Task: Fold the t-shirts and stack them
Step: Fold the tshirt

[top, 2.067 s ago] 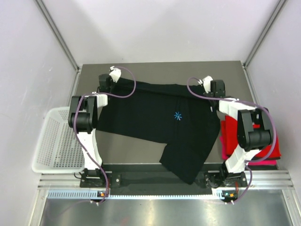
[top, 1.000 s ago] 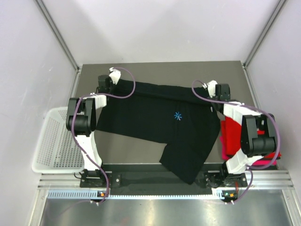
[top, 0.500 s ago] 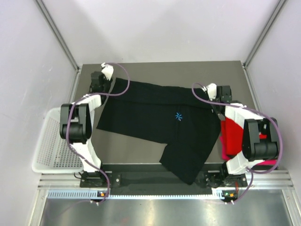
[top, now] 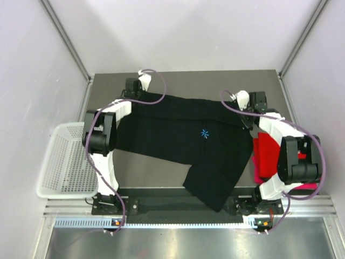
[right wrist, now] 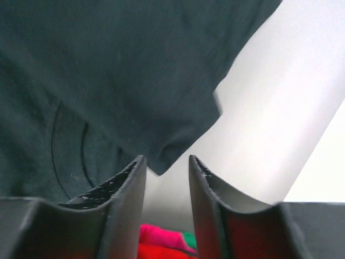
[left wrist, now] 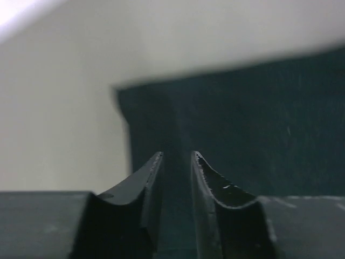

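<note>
progress-done: a folded red t-shirt and a folded magenta t-shirt are lying together at the right edge of the frame, partly under the right arm. I'm reading that as the stack. Can't tell which one is on top.
progress-left: the large black cloth t-shirt is lying with its far side folded over toward the middle. I'm judging it needs the rest of the folding plus the move onto the stack, so roughly mid-task.
near flap: one lobe of the black shirt is hanging over the table's near edge at lower centre-right, between the two arm bases.
basket: a white plastic mesh basket is sitting off the table's left side at mid-left of frame, apart from the shirt.
body: the rest of the shirt is lying flat on the grey-brown table, filling the frame centre, with its small light-blue mark facing up.
axis: the long axis is running left to right, with the right end dipping slightly lower in frame. Curved collar-like seams are showing in the right wrist view, so I'm judging the neck is pointing frame-right and the hem frame-left. Not certain.
left gripper: hovering at the shirt's upper-left corner. Jaws are standing a narrow gap apart, with black cloth showing beyond and nothing visibly pinched.
right gripper: hovering at the upper-right corner. Jaws are parted, with a sleeve corner hanging just ahead of the gap, not clamped.
</note>
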